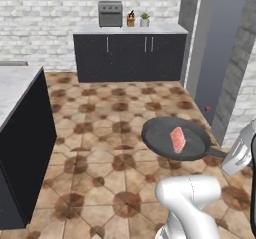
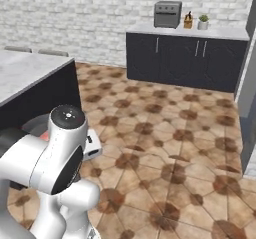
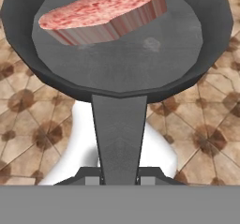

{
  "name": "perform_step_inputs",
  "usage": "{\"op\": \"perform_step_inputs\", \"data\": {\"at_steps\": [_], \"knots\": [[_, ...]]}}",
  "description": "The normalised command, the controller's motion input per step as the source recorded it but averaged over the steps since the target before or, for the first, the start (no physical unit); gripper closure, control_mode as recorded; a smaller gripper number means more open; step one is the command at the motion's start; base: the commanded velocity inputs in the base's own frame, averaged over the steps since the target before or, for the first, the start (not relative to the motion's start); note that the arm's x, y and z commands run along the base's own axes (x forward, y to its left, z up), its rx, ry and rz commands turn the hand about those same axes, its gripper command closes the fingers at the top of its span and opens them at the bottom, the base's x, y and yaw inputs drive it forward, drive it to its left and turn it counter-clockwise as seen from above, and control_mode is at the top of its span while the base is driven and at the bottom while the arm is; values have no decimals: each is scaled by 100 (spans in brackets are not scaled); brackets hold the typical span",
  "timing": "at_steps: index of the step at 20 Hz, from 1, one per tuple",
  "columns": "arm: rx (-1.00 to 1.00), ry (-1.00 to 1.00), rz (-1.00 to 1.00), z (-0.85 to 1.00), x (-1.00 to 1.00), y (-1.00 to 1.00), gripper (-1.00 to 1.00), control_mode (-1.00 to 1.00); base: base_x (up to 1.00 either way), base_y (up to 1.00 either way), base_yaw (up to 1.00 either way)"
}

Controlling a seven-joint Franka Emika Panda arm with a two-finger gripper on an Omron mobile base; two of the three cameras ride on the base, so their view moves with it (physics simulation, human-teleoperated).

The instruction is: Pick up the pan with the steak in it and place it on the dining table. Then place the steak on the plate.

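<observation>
A whitewashed brick wall backed the room. Against it stood a dark cabinet with a pale top carrying a grey oven, a knife block and a potted plant. The floor was brown patterned tile.

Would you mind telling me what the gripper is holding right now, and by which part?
The gripper holds the pan by the end of its long handle, above the floor, with the steak lying in it.
</observation>
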Motion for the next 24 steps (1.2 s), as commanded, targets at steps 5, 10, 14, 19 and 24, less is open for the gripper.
{"op": "perform_step_inputs", "data": {"at_steps": [5, 10, 14, 19, 24], "knots": [[0, 0, 0, 0, 0, 0, 100, 100, 0, 75, -7], [0, 0, 0, 0, 0, 0, 100, 100, 0, 94, -7], [0, 0, 0, 0, 0, 0, 100, 100, 0, 100, -5], [0, 0, 0, 0, 0, 0, 100, 100, 0, 100, -5], [0, 0, 0, 0, 0, 0, 100, 100, 0, 100, -5]]}}
